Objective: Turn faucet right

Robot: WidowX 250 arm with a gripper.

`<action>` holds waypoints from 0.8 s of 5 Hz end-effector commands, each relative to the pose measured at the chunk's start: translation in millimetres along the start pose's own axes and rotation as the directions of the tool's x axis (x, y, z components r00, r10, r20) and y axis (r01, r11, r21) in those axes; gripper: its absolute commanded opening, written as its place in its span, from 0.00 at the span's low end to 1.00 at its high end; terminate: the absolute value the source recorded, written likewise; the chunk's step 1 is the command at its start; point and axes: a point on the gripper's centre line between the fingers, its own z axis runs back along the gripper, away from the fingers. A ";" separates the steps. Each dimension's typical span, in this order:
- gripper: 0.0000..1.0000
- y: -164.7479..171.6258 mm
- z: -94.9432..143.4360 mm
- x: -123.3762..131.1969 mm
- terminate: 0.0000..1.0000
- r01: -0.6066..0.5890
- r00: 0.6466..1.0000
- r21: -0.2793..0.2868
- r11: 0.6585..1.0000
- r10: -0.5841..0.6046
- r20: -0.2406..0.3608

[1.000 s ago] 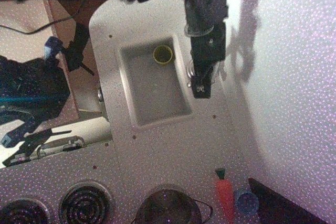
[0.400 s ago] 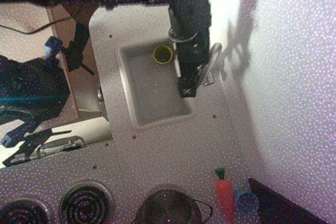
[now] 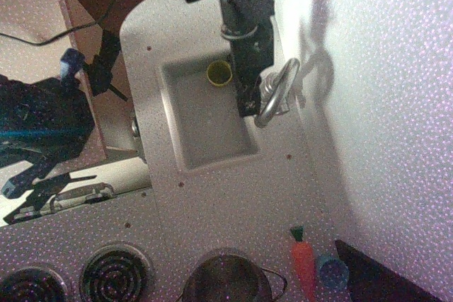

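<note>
The gripper (image 3: 249, 106) hangs at the end of the dark arm, its tip over the right edge of the sink basin (image 3: 212, 143). From this overhead view the fingers merge into one dark block, so whether the jaws are spread or pressed together cannot be told. Just to the right of the tip, and touching or very nearly touching it, stands the faucet (image 3: 277, 94): its chrome arched spout loops from the base by the back wall round toward the gripper, with the open end of the arch near the basin's right rim. The spout lies over the counter edge rather than out across the middle of the basin.

Up and to the left of the jaws, inside the basin near its far end, sits a small yellow-green cup (image 3: 219, 73), close to the arm's side. Beyond the faucet rises the pale speckled wall (image 3: 382, 104), which carries the shadow of the spout.

Well below the jaws, on the grey countertop (image 3: 233, 196), lies a toy carrot (image 3: 304, 263) with a small blue cup (image 3: 333, 271) just beside it. A dark pot (image 3: 226, 279) stands near the bottom edge, and two stove burners (image 3: 115, 274) lie further left.
</note>
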 end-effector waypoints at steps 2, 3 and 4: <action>1.00 -15.0 4.7 6.7 0.00 0.063 0.998 -0.003 0.998 -0.063 0.022; 1.00 -19.5 0.9 0.4 0.00 0.034 0.999 0.082 0.996 -0.033 -0.015; 1.00 -31.4 2.6 25.0 0.00 -0.089 0.993 0.265 0.960 0.107 -0.054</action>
